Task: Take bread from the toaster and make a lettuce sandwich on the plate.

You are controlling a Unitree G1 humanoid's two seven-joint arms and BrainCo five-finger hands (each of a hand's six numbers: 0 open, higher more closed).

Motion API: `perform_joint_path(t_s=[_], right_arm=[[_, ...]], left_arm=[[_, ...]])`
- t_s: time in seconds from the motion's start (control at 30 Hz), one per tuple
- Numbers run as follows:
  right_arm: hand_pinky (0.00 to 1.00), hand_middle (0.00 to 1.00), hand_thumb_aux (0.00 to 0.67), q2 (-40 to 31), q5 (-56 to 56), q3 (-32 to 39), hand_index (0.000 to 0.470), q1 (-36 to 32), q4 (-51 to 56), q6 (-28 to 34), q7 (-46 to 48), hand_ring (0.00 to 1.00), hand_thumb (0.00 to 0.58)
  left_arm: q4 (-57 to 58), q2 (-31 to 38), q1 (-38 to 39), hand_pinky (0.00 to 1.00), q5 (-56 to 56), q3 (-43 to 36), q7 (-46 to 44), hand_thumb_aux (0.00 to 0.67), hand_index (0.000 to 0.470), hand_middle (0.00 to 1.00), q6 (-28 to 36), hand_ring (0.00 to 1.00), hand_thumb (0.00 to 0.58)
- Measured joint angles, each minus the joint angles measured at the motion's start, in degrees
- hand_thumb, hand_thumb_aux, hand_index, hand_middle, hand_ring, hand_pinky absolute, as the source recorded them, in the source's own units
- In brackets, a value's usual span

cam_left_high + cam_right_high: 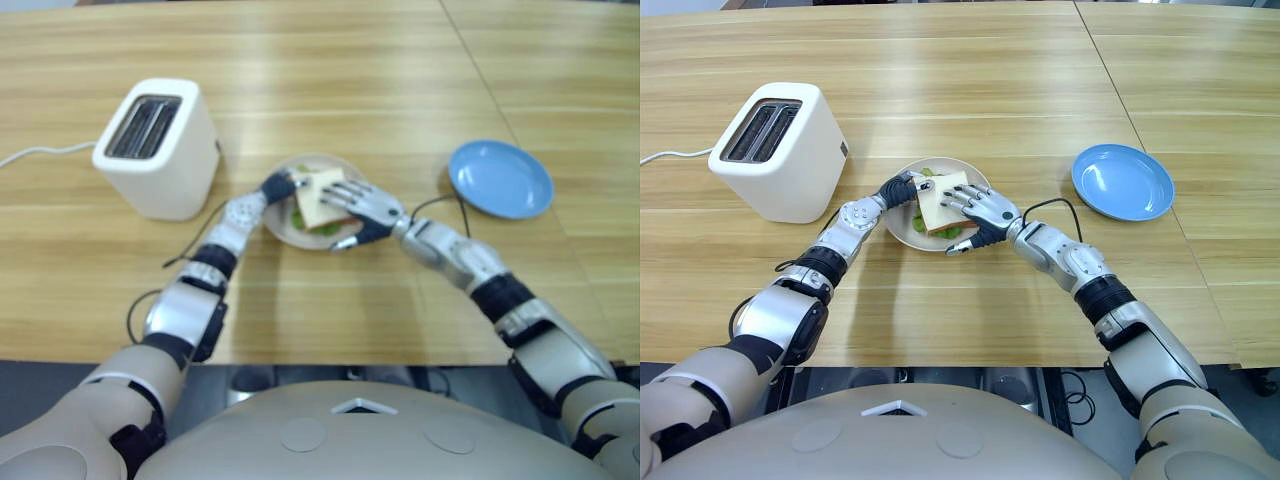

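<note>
Lying spread-fingered, the right hand [985, 212] touches the bread [938, 198].

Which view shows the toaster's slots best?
The right eye view, narrowly: the toaster shows its two slots as separate dark openings with a white bar between. The left eye view shows the same slots from nearly the same angle.

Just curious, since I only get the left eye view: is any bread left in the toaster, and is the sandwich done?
Observer: In the right eye view the toaster has dark slots, no bread sticking up.
Operator: And the hands?
Observer: The right hand lies flat on the bread slice; the left hand touches its left edge.
Operator: Any lettuce?
Observer: Green lettuce peeks from under the slice on the plate.
</note>
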Motion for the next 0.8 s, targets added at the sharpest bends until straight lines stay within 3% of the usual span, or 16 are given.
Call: perform_joint_path(t_s=[0.17, 0.2, 0.23, 0.27, 0.4, 0.57, 0.67, 0.8], right_arm=[[0.00, 0.00, 0.000, 2.2, 1.6, 1.2, 0.000, -2.1, 5.0, -0.7, 2.6, 0.00, 0.000], [0.00, 0.00, 0.000, 2.6, 1.7, 1.3, 0.000, -2.2, 5.5, -0.7, 2.6, 0.00, 0.000], [0.00, 0.00, 0.000, 2.8, 1.7, 1.3, 0.000, -2.4, 5.8, -0.7, 2.6, 0.00, 0.000], [0.00, 0.00, 0.000, 3.1, 1.7, 1.4, 0.000, -2.6, 6.3, -0.7, 2.6, 0.00, 0.000], [0.00, 0.00, 0.000, 3.3, 1.7, 1.5, 0.000, -3.6, 7.5, -0.5, 2.7, 0.00, 0.000], [0.00, 0.00, 0.000, 3.1, 1.7, 2.2, 0.000, -3.7, 8.9, -0.1, 2.6, 0.00, 0.000], [0.00, 0.00, 0.000, 3.1, 1.7, 2.4, 0.000, -3.8, 10.1, 0.2, 2.6, 0.00, 0.000], [0.00, 0.00, 0.000, 3.2, 1.7, 2.4, 0.000, -3.5, 10.0, 0.6, 0.6, 0.00, 0.000]], left_arm=[[0.9, 0.3, 0.6, 1.00, 0.6, 0.0, 0.8, 0.670, 0.460, 1.00, 0.5, 1.00, 0.580], [1.0, 0.4, 0.6, 0.73, 1.0, -0.1, 1.5, 0.512, 0.352, 0.73, 0.5, 0.73, 0.548], [1.0, 0.4, 0.7, 0.00, 1.3, -0.1, 2.1, 0.205, 0.141, 0.00, 0.5, 0.00, 0.301], [1.0, 0.4, 0.9, 0.00, 2.1, -0.3, 3.4, 0.000, 0.000, 0.00, 0.2, 0.00, 0.000], [-6.2, 2.5, 4.1, 0.00, 7.6, -1.2, 13.9, 0.000, 0.000, 0.00, -1.6, 0.00, 0.000], [-36.0, 11.4, 9.0, 0.00, 17.7, 4.2, 30.8, 0.000, 0.000, 0.00, -2.4, 0.00, 0.000], [-46.5, 12.6, 12.7, 0.00, 20.8, 5.9, 32.8, 0.000, 0.000, 0.00, 0.1, 0.00, 0.000], [-48.6, 12.4, 16.7, 0.00, 20.8, 4.7, 29.4, 0.000, 0.000, 0.00, 1.8, 0.00, 0.000]])
